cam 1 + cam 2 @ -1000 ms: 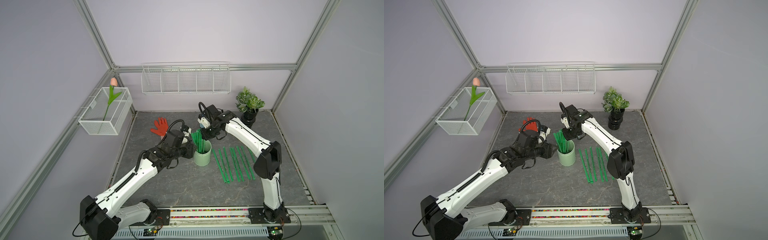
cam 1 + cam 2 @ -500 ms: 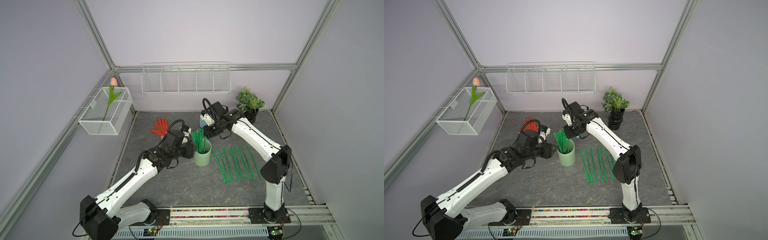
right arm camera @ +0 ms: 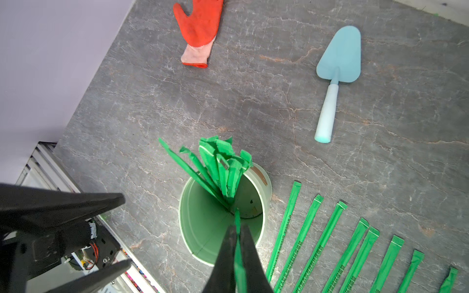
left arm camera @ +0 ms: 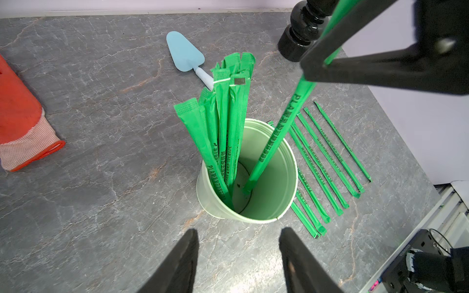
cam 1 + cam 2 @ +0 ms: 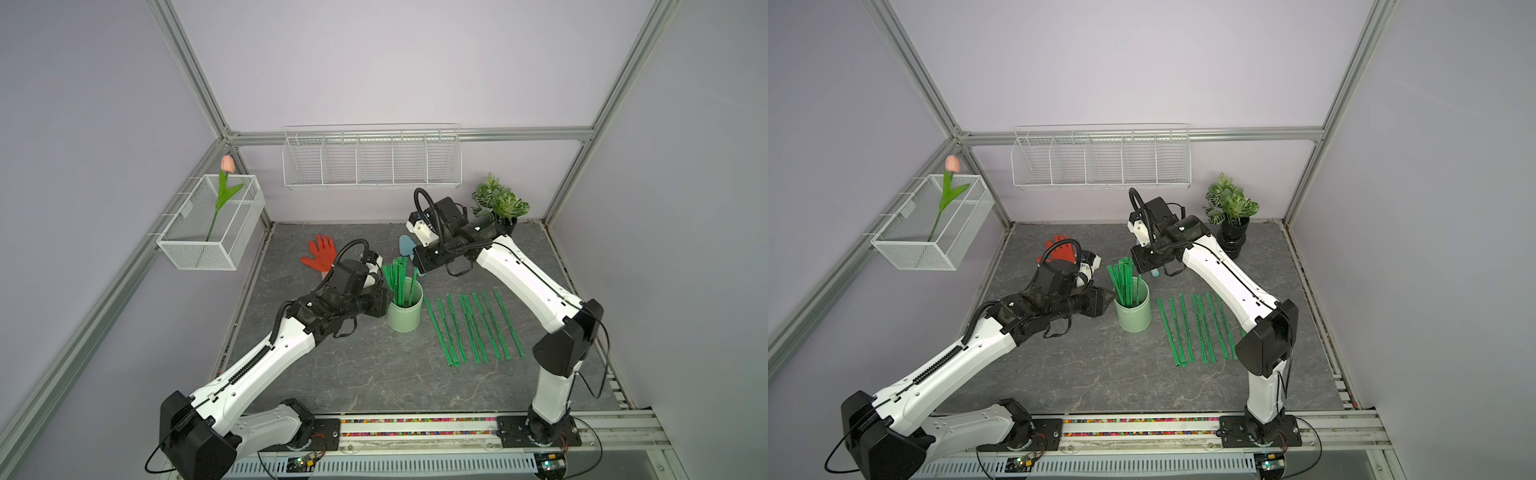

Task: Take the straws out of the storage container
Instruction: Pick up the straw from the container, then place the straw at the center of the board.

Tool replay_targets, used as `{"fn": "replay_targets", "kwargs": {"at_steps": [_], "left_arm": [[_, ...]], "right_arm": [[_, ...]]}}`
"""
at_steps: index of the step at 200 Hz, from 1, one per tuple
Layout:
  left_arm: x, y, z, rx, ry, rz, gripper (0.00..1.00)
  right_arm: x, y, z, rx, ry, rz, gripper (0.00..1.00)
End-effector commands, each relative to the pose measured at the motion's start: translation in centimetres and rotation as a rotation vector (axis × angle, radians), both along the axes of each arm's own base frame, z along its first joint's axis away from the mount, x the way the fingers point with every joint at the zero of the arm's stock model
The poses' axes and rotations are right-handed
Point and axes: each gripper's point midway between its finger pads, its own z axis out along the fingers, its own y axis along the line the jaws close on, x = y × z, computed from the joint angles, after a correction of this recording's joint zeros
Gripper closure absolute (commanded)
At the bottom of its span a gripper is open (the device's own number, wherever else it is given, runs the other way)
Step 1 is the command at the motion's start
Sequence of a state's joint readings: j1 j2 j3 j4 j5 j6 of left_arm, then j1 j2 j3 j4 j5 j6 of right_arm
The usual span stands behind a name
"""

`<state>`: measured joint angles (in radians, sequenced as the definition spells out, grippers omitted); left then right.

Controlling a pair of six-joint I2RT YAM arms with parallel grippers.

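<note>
While right gripper [image 3: 236,228] pinches one wrapped straw [image 4: 280,126], lift straight up clear of mint cup [image 4: 276,187] rim; left gripper [image 4: 237,232], spread beside it, could steady it.

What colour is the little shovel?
Light blue trowel, clearest in the right wrist view.

A red glove [image 5: 320,255] and a blue trowel [image 3: 338,58] lay flat on the table [image 5: 374,374], apart. A potted plant [image 5: 500,203] stood at the back. A tulip [image 5: 224,187] leaned in a wire basket [image 5: 195,253].
</note>
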<state>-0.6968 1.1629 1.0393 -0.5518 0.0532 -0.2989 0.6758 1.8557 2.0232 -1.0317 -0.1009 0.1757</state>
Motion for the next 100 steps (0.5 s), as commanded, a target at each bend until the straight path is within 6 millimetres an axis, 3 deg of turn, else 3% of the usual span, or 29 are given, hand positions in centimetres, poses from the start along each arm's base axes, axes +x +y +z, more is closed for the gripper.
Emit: {"fn": "replay_targets", "kwargs": {"at_steps": [1, 59, 100], "left_arm": [[-0.2, -0.1, 0.8, -0.017, -0.015, -0.009, 0.45], [-0.3, -0.1, 1.0, -0.021, -0.017, -0.01, 0.45], [-0.3, -0.1, 1.1, -0.027, -0.018, -0.012, 0.45]], "right_arm": [[-1.1, -1.2, 3.4, 0.044, -0.042, -0.008, 0.93], [-2.5, -5.0, 8.9, 0.112, -0.132, -0.059, 0.93], [-3.6, -11.0, 10.2, 0.014, -0.181, -0.17, 0.93]]}}
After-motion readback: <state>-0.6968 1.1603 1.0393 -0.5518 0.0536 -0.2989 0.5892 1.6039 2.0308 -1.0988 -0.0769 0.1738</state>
